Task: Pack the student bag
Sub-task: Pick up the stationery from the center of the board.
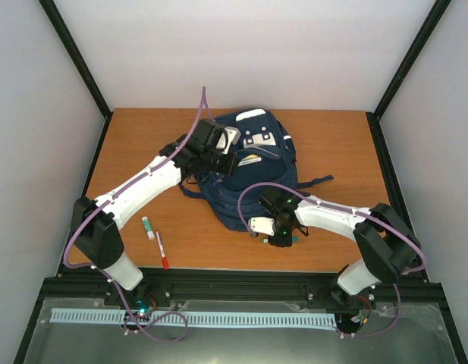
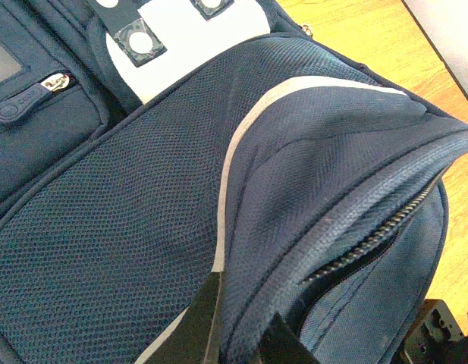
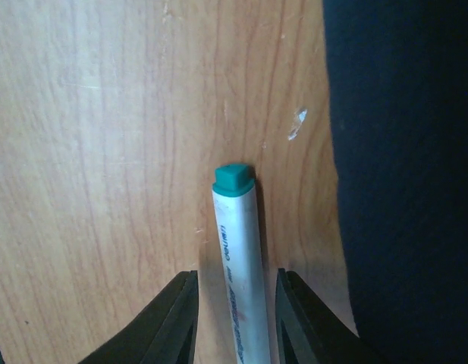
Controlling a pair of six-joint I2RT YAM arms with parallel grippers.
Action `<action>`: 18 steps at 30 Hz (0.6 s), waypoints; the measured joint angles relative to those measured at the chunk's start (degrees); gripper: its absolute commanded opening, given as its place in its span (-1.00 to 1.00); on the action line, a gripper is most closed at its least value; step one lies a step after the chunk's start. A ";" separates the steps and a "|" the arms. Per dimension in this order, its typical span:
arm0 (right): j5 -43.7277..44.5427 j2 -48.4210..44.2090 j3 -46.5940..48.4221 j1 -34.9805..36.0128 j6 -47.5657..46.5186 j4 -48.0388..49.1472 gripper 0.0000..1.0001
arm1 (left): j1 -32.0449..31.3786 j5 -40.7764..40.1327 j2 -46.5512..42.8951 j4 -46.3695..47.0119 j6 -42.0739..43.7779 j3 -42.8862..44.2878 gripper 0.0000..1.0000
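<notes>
The interior of the student bag (image 1: 271, 163) cannot be seen in any view, so its contents cannot be stated. In the left wrist view the tips of the left gripper (image 2: 237, 334) are cut off by the bottom edge. What does show is its dark fingers (image 2: 199, 330) pinched tight on a raised fold of navy fabric, just beside the part-open zipper (image 2: 370, 235). In the right wrist view the lower barrel of the white marker (image 3: 235, 227) runs out of frame, and its print is too blurred to read. The marker rests on the table (image 1: 142, 152). The right gripper (image 3: 235, 284) is set narrow, one finger on each side of the barrel. A thin gap shows on both sides, and the teal cap points away from the fingers. Dark bag fabric fills the right side of that view, just beside the marker. From above, the bag lies flat at the centre of the table towards the far edge. The left arm reaches in over the bag's left side, and the right gripper is at its near right edge. A green-capped white stick (image 1: 148, 226) and a red-capped pen (image 1: 162, 250) lie near each other on the bare wood, left of the bag and apart from it.
</notes>
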 measured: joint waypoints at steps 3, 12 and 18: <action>0.87 0.81 0.00 0.07 0.15 0.39 -0.47 | 0.00 0.00 0.00 0.00 0.00 0.00 -0.94; 3.32 1.57 -1.25 0.13 0.87 1.86 -0.72 | 0.00 0.17 0.00 -0.11 0.00 0.00 -0.95; 4.17 -0.79 -3.50 -0.02 1.57 2.54 -0.79 | 0.00 0.26 0.00 -0.17 0.00 0.00 -0.94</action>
